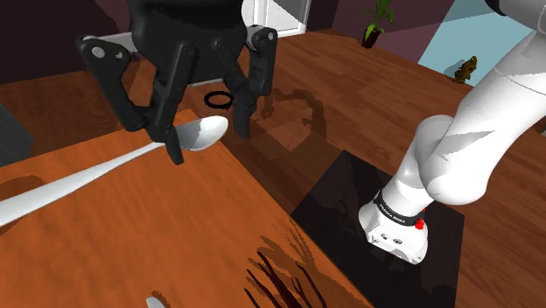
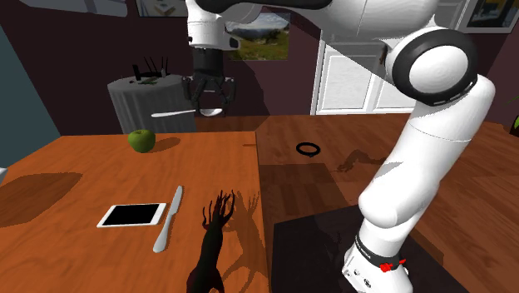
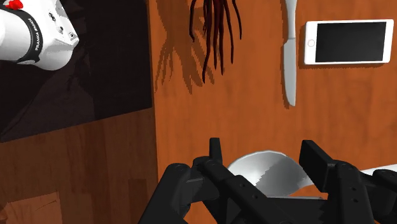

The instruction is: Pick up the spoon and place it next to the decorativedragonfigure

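Pick looks done: gripper (image 2: pixel 210 101) jaws are clamped on the spoon (image 2: pixel 185 113), which hangs in the air at upper centre of the second exterior view, well above the table (image 2: pixel 75 175). Placing is left, w/ the dragon (image 2: pixel 213 241) at lower centre, well apart from the spoon. Room: bare wood btwn dragon and knife (image 2: pixel 169 218), phone (image 2: pixel 131 215) just beyond; toward that view's right there's a thin strip, then the table edge, so the knife side seems safer.
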Robot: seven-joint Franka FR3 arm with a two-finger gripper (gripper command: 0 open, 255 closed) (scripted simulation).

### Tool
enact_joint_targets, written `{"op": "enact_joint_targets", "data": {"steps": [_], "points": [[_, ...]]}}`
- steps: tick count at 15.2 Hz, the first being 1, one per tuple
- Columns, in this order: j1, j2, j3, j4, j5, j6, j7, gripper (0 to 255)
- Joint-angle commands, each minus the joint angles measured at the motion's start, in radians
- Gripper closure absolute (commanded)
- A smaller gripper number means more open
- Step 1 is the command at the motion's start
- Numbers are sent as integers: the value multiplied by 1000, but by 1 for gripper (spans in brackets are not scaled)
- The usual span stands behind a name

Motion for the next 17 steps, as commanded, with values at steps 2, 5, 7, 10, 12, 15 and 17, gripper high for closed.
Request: {"op": "enact_joint_targets", "data": {"steps": [2, 5, 7, 10, 12, 15, 17], "points": [[31, -17, 36, -11, 14, 10, 68, 255], [45, -26, 54, -33, 21, 30, 97, 255], [44, -38, 52, -71, 27, 57, 87, 255], [44, -53, 49, -125, 36, 98, 74, 255], [44, -61, 48, -159, 41, 125, 67, 255], [45, -71, 48, -208, 48, 164, 56, 255], [46, -76, 48, -239, 51, 191, 50, 255]]}}
